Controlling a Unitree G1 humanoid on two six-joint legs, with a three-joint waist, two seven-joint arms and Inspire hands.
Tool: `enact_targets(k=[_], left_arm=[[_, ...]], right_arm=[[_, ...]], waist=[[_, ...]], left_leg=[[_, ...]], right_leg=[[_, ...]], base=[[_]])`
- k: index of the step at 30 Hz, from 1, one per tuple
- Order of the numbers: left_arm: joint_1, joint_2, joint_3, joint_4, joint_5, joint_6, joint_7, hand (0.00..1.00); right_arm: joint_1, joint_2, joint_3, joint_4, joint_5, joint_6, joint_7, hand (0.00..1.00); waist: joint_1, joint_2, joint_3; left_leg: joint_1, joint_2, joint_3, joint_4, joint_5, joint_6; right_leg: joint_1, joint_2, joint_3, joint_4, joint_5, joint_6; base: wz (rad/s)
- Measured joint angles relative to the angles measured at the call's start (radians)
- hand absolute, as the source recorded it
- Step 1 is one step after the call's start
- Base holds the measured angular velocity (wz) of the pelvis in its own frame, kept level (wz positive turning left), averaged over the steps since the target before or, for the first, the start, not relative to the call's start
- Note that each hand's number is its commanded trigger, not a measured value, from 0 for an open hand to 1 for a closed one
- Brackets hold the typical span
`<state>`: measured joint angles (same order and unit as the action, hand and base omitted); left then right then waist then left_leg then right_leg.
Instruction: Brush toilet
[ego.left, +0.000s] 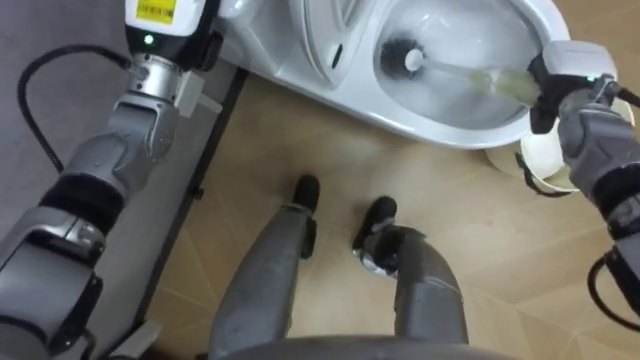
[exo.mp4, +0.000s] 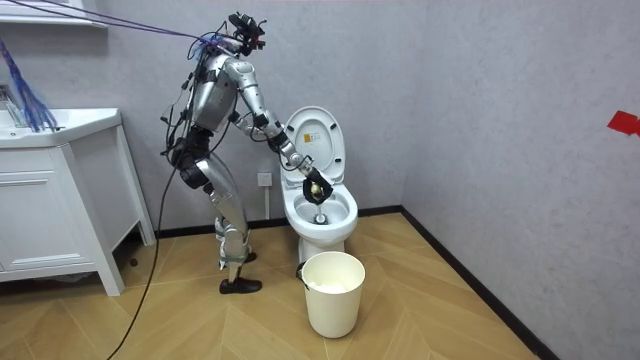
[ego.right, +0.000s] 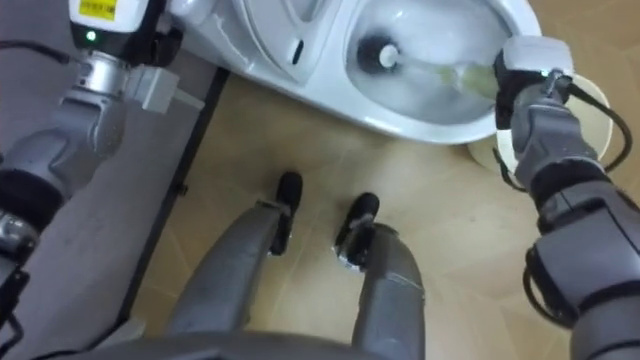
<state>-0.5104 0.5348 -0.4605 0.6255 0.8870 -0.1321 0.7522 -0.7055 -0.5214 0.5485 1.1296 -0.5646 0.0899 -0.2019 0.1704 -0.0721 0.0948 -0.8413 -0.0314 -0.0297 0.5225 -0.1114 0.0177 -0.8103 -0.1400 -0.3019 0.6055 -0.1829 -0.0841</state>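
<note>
Stance: the robot stands on the wood floor (ego.left: 300, 130) beside the toilet (ego.left: 440, 125), torso leaning forward, feet just short of the bowl. The toilet lid (exo.mp4: 315, 140) is raised against the wall.

Right arm: extended forward and down over the right side of the bowl, forearm angled inward. The right hand (ego.left: 560, 82) sits at the bowl rim with its fingers curled round the handle of the brush (ego.left: 470, 75).

Brush: the pale handle runs from the right hand leftward and down into the bowl. The dark brush head (ego.left: 404, 57) lies near the bottom of the bowl.

Left arm: raised along the left side of the toilet, next to the grey wall. The left hand (ego.left: 165, 20) is cut off by the top edge; whether it grips anything cannot be told.

Surroundings: a white bucket (exo.mp4: 332, 292) stands on the floor beside the toilet, under the right wrist. A white counter (exo.mp4: 60, 130) stands well apart, at the room view's left.
</note>
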Motion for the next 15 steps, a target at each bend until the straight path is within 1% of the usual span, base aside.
enact_targets(k=[1, 2, 3, 5, 6, 7, 9, 12, 15], left_arm=[[0.001, 0.006, 0.0, -0.005, 0.0, 0.002, 0.004, 0.0], [0.003, 0.013, 0.0, -0.016, 0.0, 0.012, 0.009, 0.0], [0.001, 0.014, 0.0, -0.017, 0.0, 0.018, 0.021, 0.0], [0.001, 0.015, 0.0, -0.018, 0.0, 0.027, 0.031, 0.0], [0.002, 0.015, 0.001, -0.024, 0.0, 0.042, 0.036, 0.0], [0.002, 0.016, 0.002, -0.027, 0.0, 0.049, 0.041, 0.0], [0.01, 0.016, 0.011, -0.03, 0.011, 0.079, 0.05, 0.0], [0.014, 0.016, 0.008, -0.035, 0.012, 0.101, 0.045, 0.0], [0.019, 0.016, 0.009, -0.034, 0.012, 0.113, 0.039, 0.0]], right_arm=[[-0.005, 0.0, 0.0, 0.001, 0.018, 0.0, -0.007, 1.0], [-0.009, 0.0, 0.0, 0.001, 0.047, -0.003, -0.026, 1.0], [-0.01, 0.0, -0.001, 0.002, 0.082, -0.003, -0.044, 1.0], [-0.023, 0.0, -0.004, 0.018, 0.141, -0.002, -0.056, 1.0], [-0.042, -0.001, -0.015, 0.028, 0.157, -0.002, -0.057, 1.0], [-0.057, -0.001, -0.023, 0.031, 0.164, -0.002, -0.057, 1.0], [-0.106, -0.008, -0.027, 0.04, 0.168, -0.001, -0.057, 1.0], [-0.118, -0.028, -0.023, 0.038, 0.167, -0.001, -0.057, 1.0], [-0.114, -0.028, -0.018, 0.026, 0.145, 0.0, -0.056, 1.0]], waist=[[0.0, -0.005, 0.0016], [-0.001, -0.015, 0.0037], [-0.005, -0.021, 0.0053], [-0.012, -0.028, 0.0052], [-0.022, -0.032, 0.0031], [-0.028, -0.033, 0.0034], [-0.042, -0.044, 0.0032], [-0.051, -0.05, 0.0022], [-0.049, -0.049, 0.0017]], left_leg=[[-0.003, 0.0, 0.001, 0.005, 0.0, -0.001], [-0.01, -0.001, 0.0, 0.015, 0.001, -0.002], [-0.014, -0.002, -0.004, 0.019, 0.002, -0.004], [-0.025, 0.001, -0.005, 0.034, 0.002, -0.005], [-0.032, 0.002, -0.005, 0.041, 0.002, -0.005], [-0.038, 0.002, -0.005, 0.046, 0.002, -0.005], [-0.045, 0.002, -0.001, 0.061, 0.002, -0.004], [-0.048, 0.001, -0.001, 0.065, 0.001, -0.003], [-0.045, 0.0, 0.001, 0.069, 0.003, -0.001]], right_leg=[[-0.006, -0.002, 0.001, 0.007, -0.002, -0.003], [-0.011, -0.002, -0.002, 0.011, -0.005, -0.007], [-0.011, -0.002, -0.008, 0.015, -0.008, -0.009], [-0.014, -0.002, -0.015, 0.02, -0.011, -0.013], [-0.022, -0.003, -0.014, 0.025, -0.012, -0.012], [-0.028, -0.005, -0.013, 0.031, -0.012, -0.012], [-0.037, -0.012, -0.01, 0.048, -0.013, -0.013], [-0.037, -0.016, -0.014, 0.055, -0.013, -0.013], [-0.036, -0.016, -0.011, 0.057, -0.008, -0.013]], base=[[0.0], [0.06], [0.07], [0.11], [0.09], [0.0], [-0.05], [0.0], [-0.04]])
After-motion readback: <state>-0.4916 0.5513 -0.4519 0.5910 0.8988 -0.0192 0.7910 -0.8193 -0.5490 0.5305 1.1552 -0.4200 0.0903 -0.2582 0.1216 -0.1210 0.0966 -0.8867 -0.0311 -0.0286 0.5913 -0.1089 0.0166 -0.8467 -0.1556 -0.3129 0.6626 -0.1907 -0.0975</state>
